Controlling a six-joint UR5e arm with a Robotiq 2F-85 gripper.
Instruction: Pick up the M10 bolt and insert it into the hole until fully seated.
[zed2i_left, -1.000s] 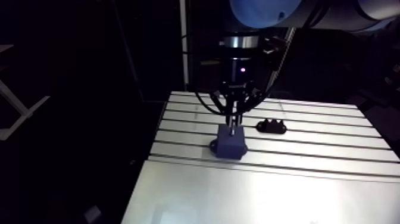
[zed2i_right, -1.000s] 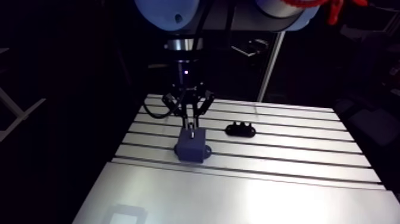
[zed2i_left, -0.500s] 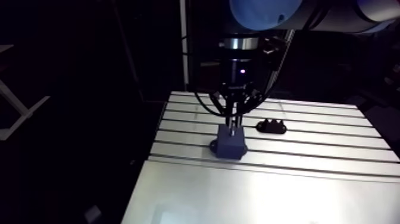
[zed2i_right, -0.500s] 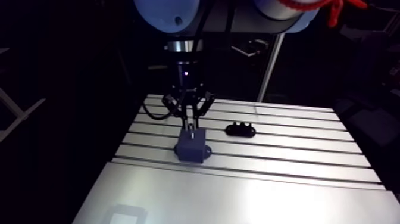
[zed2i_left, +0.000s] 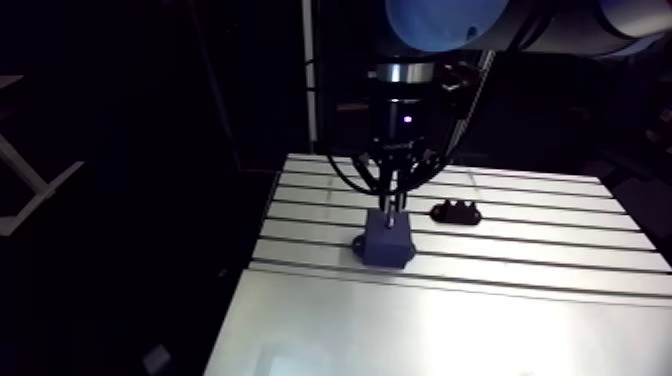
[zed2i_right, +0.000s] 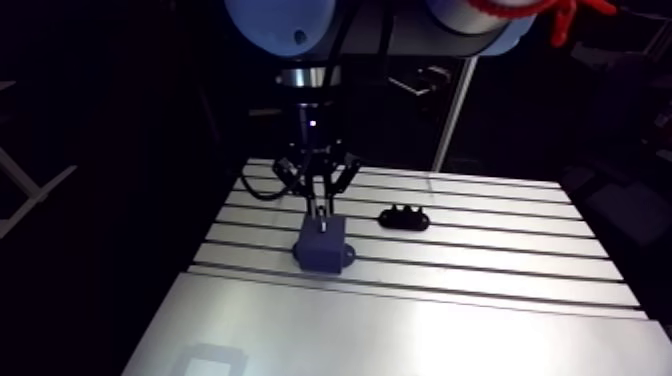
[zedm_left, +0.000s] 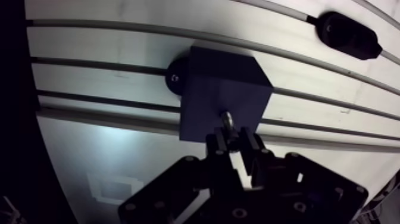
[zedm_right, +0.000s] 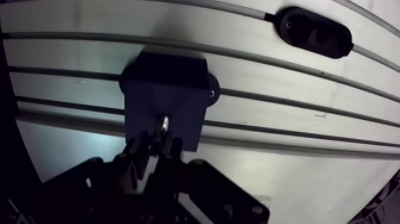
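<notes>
A dark blue block (zedm_left: 223, 95) with a hole in its top is bolted to the slotted table (zed2i_left: 520, 240). Directly above the block, my gripper (zedm_left: 234, 140) is shut on the M10 bolt (zedm_left: 228, 121), a silvery shank held upright between the fingers. The bolt's lower end meets the block's top face at the hole. In the arm view the gripper (zed2i_left: 392, 200) hangs straight down over the block (zed2i_left: 386, 240), with the bolt (zed2i_left: 390, 222) a pale sliver at the block's top.
A black bolt holder (zed2i_left: 456, 211) with a notched top lies on the table beyond and to the right of the block; in the wrist view this holder (zedm_right: 315, 32) sits ahead of the gripper. Smooth plate (zed2i_left: 420, 330) covers the table's front half.
</notes>
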